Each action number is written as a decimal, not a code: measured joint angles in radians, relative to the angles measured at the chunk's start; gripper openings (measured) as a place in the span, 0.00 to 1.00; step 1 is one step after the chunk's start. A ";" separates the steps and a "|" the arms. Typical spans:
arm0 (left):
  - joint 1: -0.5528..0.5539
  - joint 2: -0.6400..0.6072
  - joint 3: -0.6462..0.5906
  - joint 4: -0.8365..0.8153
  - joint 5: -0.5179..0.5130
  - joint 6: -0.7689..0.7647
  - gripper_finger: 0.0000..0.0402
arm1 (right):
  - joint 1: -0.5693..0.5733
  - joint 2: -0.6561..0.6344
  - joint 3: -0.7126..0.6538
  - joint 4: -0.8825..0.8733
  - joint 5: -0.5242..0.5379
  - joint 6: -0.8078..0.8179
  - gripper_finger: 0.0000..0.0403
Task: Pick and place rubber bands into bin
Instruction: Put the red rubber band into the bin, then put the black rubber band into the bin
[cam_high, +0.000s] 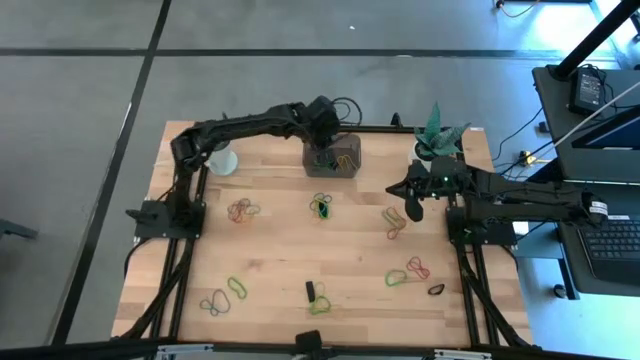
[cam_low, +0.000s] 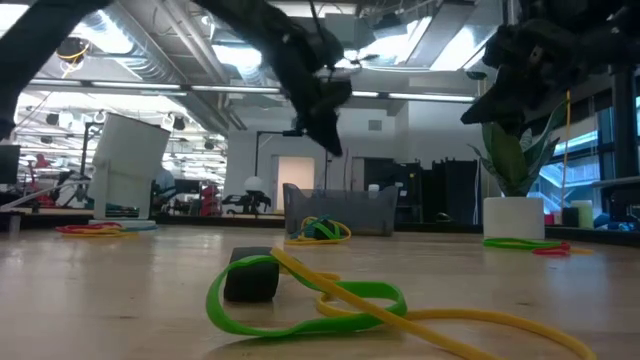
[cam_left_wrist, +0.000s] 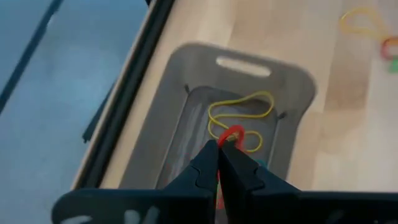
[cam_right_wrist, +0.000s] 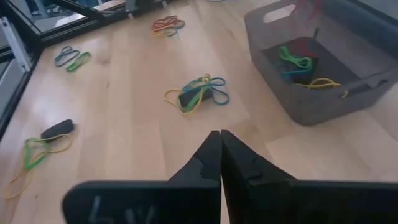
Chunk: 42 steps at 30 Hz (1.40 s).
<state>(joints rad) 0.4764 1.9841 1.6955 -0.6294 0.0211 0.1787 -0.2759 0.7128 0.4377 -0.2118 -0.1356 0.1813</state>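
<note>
The dark grey bin (cam_high: 332, 160) stands at the table's far middle, with yellow (cam_left_wrist: 244, 111), green and blue rubber bands (cam_right_wrist: 297, 62) lying on its floor. My left gripper (cam_left_wrist: 219, 147) hangs over the bin's opening, shut on a red rubber band (cam_left_wrist: 232, 133). In the low view it (cam_low: 327, 135) is well above the bin's rim (cam_low: 340, 192). My right gripper (cam_high: 414, 208) is shut on nothing, above the table to the right of the bin. Loose rubber bands lie in small clusters (cam_high: 322, 206) (cam_high: 243, 209) (cam_high: 394, 221) on the wood. My left gripper pinches the red rubber band between its two fingertips. A small loop of it (cam_left_wrist: 235, 132) sticks out past the tips, and a strand (cam_left_wrist: 219, 190) runs back between the fingers. The fingers slant down from the table's left. The band is clear of the bin.
A white cup (cam_high: 222, 160) stands far left and a potted plant (cam_high: 438, 138) far right of the bin. More band clusters (cam_high: 408, 270) (cam_high: 226, 294) (cam_high: 318, 298) lie toward the near edge, one with a small black piece (cam_low: 250, 277). A black frame runs along the table's edges.
</note>
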 joint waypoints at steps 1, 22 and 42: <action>0.001 0.017 0.000 0.000 -0.001 0.000 0.01 | -0.004 0.000 0.000 0.000 0.000 -0.001 0.00; 0.006 0.156 0.000 -0.035 -0.033 -0.045 0.20 | -0.010 0.000 0.000 -0.039 -0.017 0.016 0.00; 0.002 0.129 0.000 -0.022 -0.083 -0.061 0.31 | -0.010 0.000 0.000 -0.071 -0.016 0.003 0.00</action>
<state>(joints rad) 0.4786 2.1135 1.6954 -0.6511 -0.0623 0.1176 -0.2863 0.7128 0.4377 -0.2832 -0.1513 0.1842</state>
